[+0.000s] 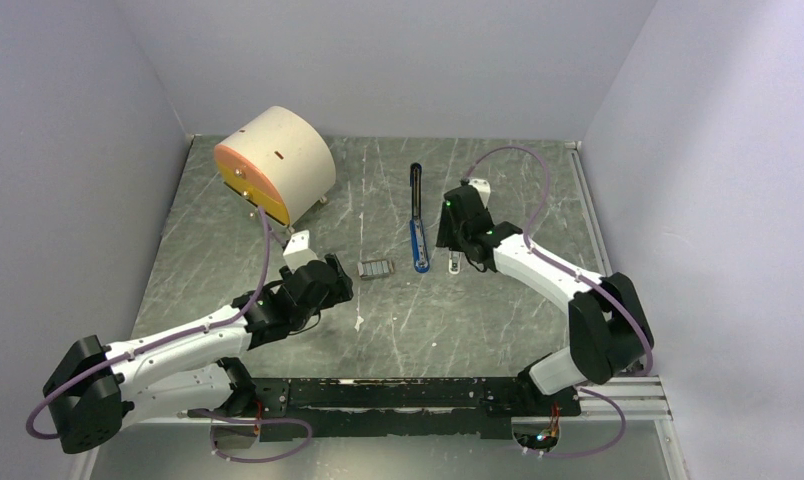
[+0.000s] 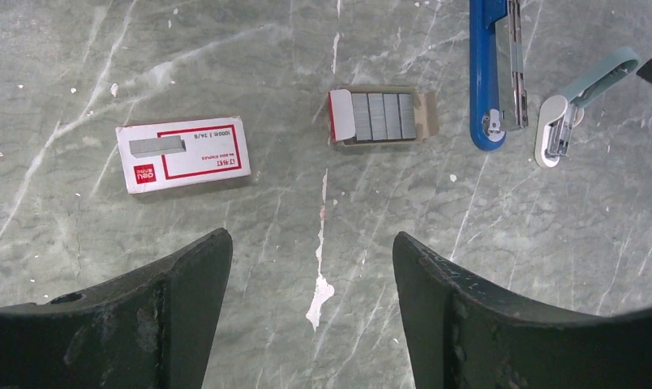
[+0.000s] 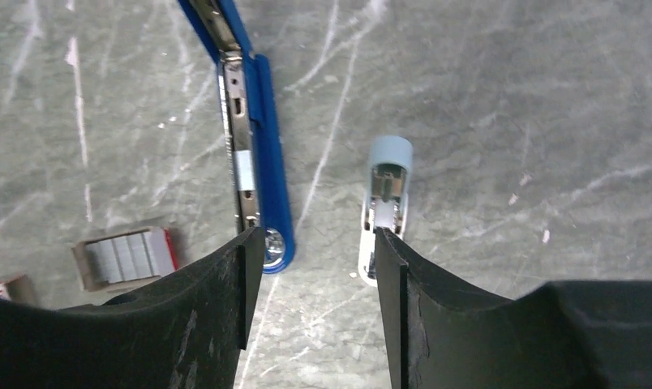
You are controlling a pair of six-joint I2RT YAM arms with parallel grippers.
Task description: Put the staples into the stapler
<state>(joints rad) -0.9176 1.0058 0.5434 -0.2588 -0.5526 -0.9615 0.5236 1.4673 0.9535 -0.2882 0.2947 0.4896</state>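
Staples [image 2: 383, 116]: a flat grey block of strips in a small open cardboard tray. The tray sits mid-counter [image 1: 498, 330], slightly toward the near edge.

Left gripper [image 2: 313, 312]: the staples lie out ahead of it, roughly in line with the gap between its fingers and a little toward the right finger. They are well clear of both tips. The jaws stand wide apart with nothing in them, only bare counter between.

Red-and-white box [image 2: 183, 152]: flat on the counter to the left of the staples, apart from them.

Stapler [image 3: 254, 162]: just right of the staples. It runs lengthwise from mid-counter toward the far edge, and looks swung open, with the metal channel facing up.

Light-blue and white piece [image 3: 385, 203]: lies just right of the stapler's rounded near end, not touching it.

Right gripper [image 3: 310, 308]: hangs over the strip of counter between those two, jaws spread and holding nothing. One finger covers the stapler's near end and the other the white end of the small piece. Whether it touches either, I cannot tell.

Beige drum [image 1: 275, 163]: far left corner.
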